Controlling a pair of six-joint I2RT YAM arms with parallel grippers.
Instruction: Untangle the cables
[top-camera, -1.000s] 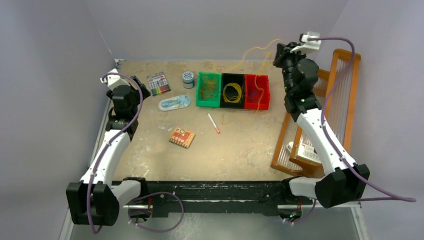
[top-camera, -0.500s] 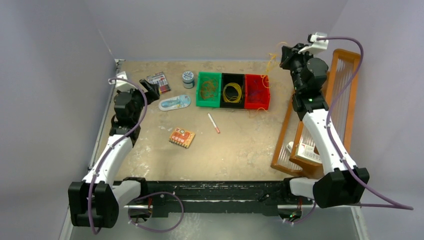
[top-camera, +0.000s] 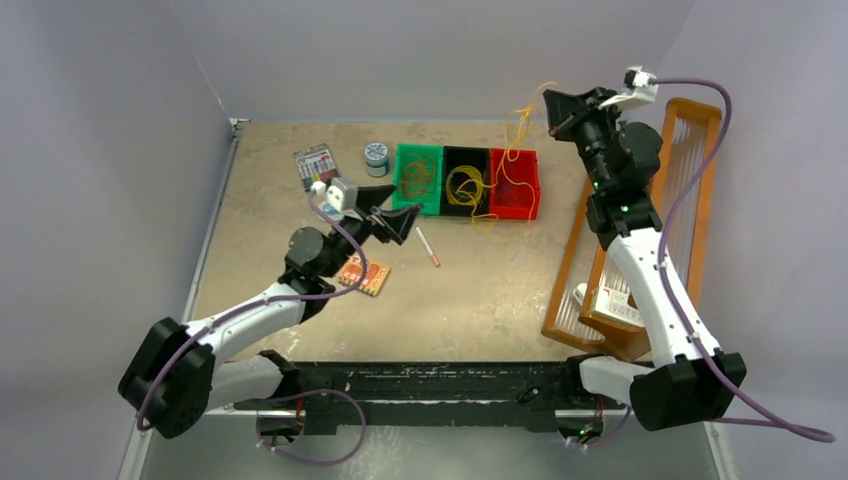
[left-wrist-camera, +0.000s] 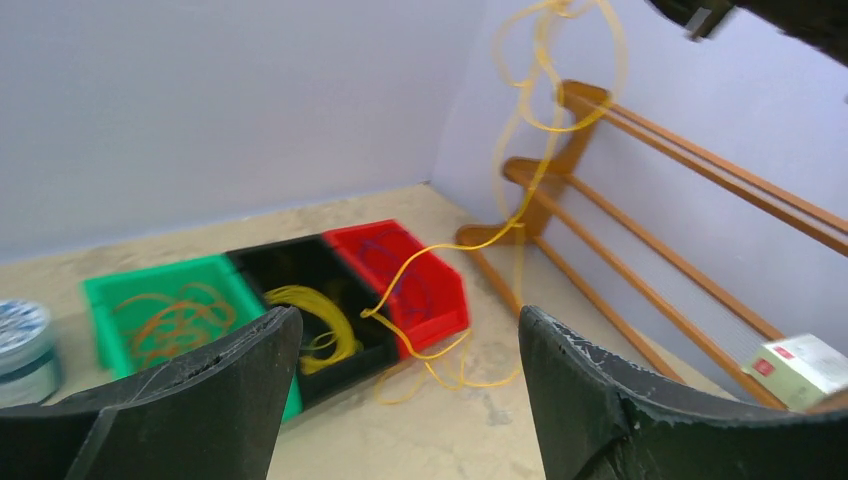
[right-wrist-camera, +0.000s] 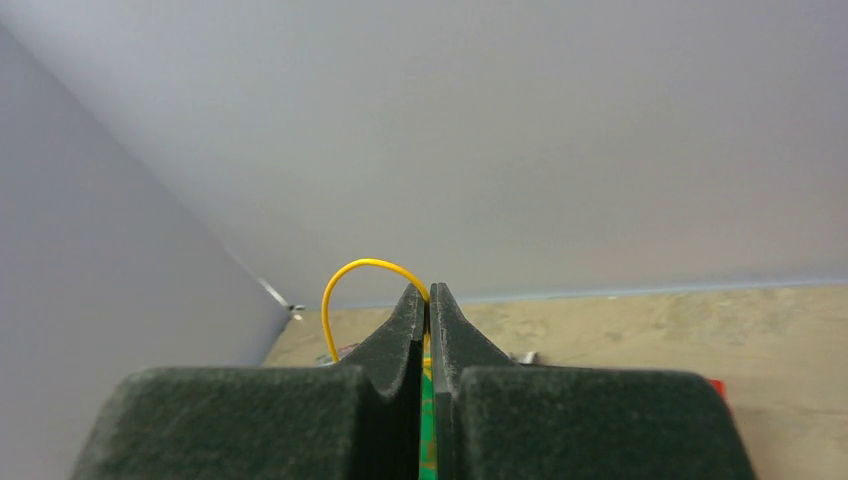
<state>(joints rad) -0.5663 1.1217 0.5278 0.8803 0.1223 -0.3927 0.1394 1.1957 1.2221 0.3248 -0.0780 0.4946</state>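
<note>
My right gripper (top-camera: 553, 108) is raised high at the back right and shut on a yellow cable (right-wrist-camera: 345, 280), which loops out of its tips. That yellow cable (top-camera: 515, 140) hangs down in loose loops over the red bin (top-camera: 515, 184) to the table (left-wrist-camera: 470, 370). A coiled yellow bundle (top-camera: 464, 186) lies in the black bin, orange-red loops (top-camera: 416, 178) in the green bin, purple-blue loops (left-wrist-camera: 405, 275) in the red bin. My left gripper (top-camera: 398, 222) is open and empty over the table, short of the bins, facing them.
A small orange circuit board (top-camera: 364, 274) and a red-white pen (top-camera: 427, 246) lie mid-table. A marker pack (top-camera: 316, 165) and a round tin (top-camera: 376, 157) sit at the back left. A wooden rack (top-camera: 680, 190) with a small box (top-camera: 610, 300) stands at the right.
My left arm has swung from the back left corner towards the table's middle, now facing the bins. My right gripper stays raised with the yellow cable, whose loops now hang over the red bin.
</note>
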